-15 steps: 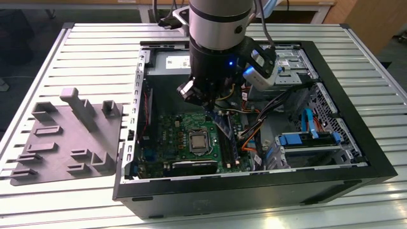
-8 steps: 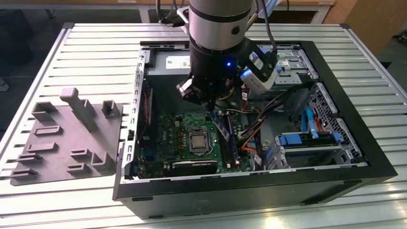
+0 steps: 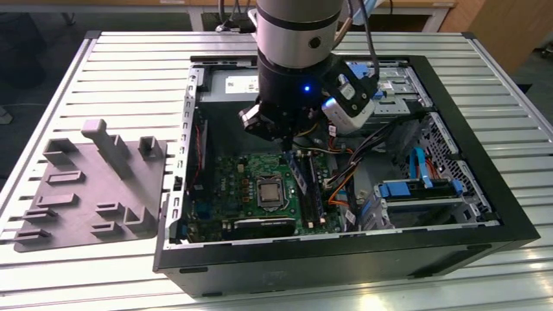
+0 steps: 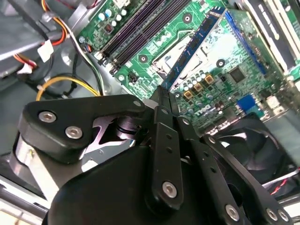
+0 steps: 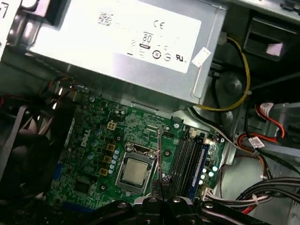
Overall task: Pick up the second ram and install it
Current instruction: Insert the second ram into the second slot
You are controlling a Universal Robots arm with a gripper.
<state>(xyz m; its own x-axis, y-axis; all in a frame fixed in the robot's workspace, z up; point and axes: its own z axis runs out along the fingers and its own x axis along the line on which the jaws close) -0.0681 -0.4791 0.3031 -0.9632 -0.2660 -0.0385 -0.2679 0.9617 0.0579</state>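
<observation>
My gripper (image 3: 289, 148) hangs inside the open computer case, over the green motherboard (image 3: 246, 170). It is shut on the second ram (image 3: 299, 172), a thin stick held by its upper edge. In the second wrist view the ram (image 4: 199, 40) runs out from the closed fingertips (image 4: 162, 101) and shows its row of dark chips. The first wrist view has the ram (image 5: 159, 154) edge-on, as a thin line between the CPU socket (image 5: 133, 171) and the long black memory slots (image 5: 185, 157). The stick hangs above the board, a little to the CPU side of the slots (image 3: 316, 194).
The silver power supply (image 5: 122, 33) fills the back of the case. Orange and yellow cables (image 3: 341, 176) run beside the slots, with blue drive brackets (image 3: 415, 188) at the exterior view's right. A black fan (image 4: 255, 145) sits near the board. A grey fixture (image 3: 87, 188) lies on the table.
</observation>
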